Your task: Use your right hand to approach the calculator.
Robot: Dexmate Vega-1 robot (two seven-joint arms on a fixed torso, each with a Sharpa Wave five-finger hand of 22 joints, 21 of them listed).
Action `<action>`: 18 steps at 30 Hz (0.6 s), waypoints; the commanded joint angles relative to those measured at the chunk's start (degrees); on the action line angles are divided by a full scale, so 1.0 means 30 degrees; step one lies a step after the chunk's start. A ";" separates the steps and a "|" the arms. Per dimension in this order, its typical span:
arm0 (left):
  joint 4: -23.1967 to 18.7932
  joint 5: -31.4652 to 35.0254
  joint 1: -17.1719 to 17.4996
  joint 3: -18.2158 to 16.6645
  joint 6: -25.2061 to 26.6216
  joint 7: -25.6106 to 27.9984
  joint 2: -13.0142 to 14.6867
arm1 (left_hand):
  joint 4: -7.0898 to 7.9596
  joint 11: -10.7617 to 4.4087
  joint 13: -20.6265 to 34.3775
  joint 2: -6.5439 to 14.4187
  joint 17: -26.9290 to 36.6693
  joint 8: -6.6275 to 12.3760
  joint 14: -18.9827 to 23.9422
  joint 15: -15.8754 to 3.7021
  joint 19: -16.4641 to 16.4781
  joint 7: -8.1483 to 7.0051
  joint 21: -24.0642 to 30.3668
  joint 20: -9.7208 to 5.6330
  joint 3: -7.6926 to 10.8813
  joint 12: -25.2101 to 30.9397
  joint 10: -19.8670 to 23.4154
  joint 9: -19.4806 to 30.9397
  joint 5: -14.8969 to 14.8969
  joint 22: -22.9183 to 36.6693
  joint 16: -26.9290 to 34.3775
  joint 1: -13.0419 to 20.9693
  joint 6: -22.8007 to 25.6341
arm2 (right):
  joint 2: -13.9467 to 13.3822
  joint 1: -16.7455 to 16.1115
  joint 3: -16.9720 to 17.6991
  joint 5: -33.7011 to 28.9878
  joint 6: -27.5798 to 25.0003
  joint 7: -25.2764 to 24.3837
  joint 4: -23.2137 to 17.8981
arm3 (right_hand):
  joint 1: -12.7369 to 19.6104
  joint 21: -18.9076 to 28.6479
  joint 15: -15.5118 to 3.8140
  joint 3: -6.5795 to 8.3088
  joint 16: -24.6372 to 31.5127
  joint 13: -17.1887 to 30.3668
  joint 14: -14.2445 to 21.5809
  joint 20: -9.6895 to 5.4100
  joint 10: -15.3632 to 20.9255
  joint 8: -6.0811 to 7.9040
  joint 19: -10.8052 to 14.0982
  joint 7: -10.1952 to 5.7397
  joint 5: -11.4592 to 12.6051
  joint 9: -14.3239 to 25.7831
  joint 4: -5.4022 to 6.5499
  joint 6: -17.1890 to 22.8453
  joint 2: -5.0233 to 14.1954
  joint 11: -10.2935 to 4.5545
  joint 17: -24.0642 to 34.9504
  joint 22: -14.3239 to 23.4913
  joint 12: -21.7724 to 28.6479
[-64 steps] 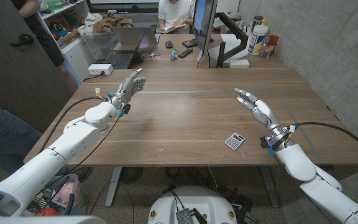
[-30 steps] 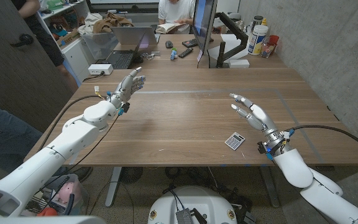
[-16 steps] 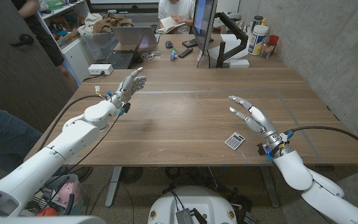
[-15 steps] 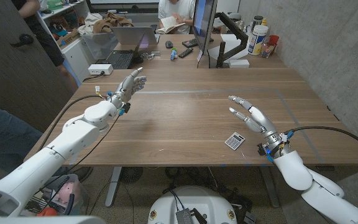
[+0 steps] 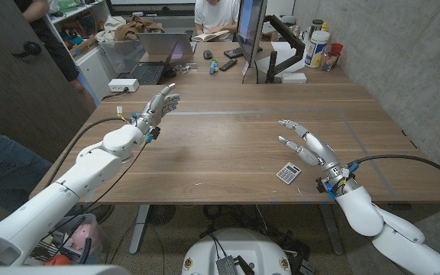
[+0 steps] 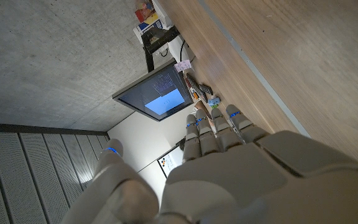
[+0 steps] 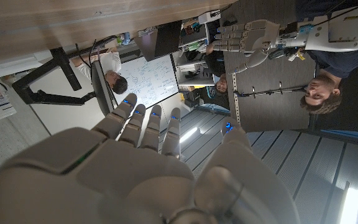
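Mid-approach: right hand (image 5: 309,146) empty, fingers (image 5: 288,124) spread, hovering just beyond the calculator (image 5: 287,173) near the table (image 5: 228,145) front edge; next, lowering toward it. Left hand (image 5: 160,105) open, well apart

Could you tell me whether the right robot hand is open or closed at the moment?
Open: the right robot hand has its fingers spread and holds nothing, near the calculator.

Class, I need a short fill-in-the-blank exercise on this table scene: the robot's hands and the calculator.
1. The calculator lies on the ____ table.
2. The hand nearest the calculator is the robot's ____ hand.
3. The left hand holds ____.
4. The right hand's fingers are ____, not curled in.

Missing words: wooden; right; nothing; spread
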 commanded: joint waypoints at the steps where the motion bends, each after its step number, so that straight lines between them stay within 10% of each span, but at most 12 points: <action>1: -0.0278 0.0034 0.0228 -0.0105 -0.0082 0.0046 0.0140 | -0.0018 -0.0147 0.0045 -0.0044 0.0075 -0.0094 -0.0041 -0.0246 0.0144 0.0010 -0.0085 -0.0238 -0.0083 -0.0004 0.0017 0.0074 0.0093 0.0060 -0.0035 0.0164 0.0106 | -0.0460 -0.0375 -0.0321 -0.1526 -0.1379 -0.0836 -0.0642 | 0.0231 -0.0004 -0.0022 -0.0059 0.0096 0.0050 0.0249 -0.0108 0.0141 -0.0056 0.0065 -0.0058 0.0095 0.0089 -0.0020 0.0103 -0.0026 -0.0017 0.0089 0.0087 0.0141; 18: -0.0285 -0.0029 0.0309 -0.0100 -0.0110 -0.0256 0.0265 | -0.0010 -0.0125 0.0045 -0.0024 0.0076 -0.0096 -0.0043 -0.0242 0.0181 0.0010 -0.0191 -0.0229 -0.0134 -0.0003 0.0018 0.0076 0.0101 0.0064 -0.0035 0.0188 0.0113 | -0.1201 -0.0439 -0.1209 -0.2862 -0.3401 -0.1485 -0.1545 | 0.0306 -0.0003 -0.0094 -0.0042 0.0093 0.0051 0.0272 -0.0119 0.0164 -0.0066 0.0064 -0.0082 0.0107 0.0090 0.0000 0.0142 0.0018 -0.0027 0.0092 0.0089 0.0134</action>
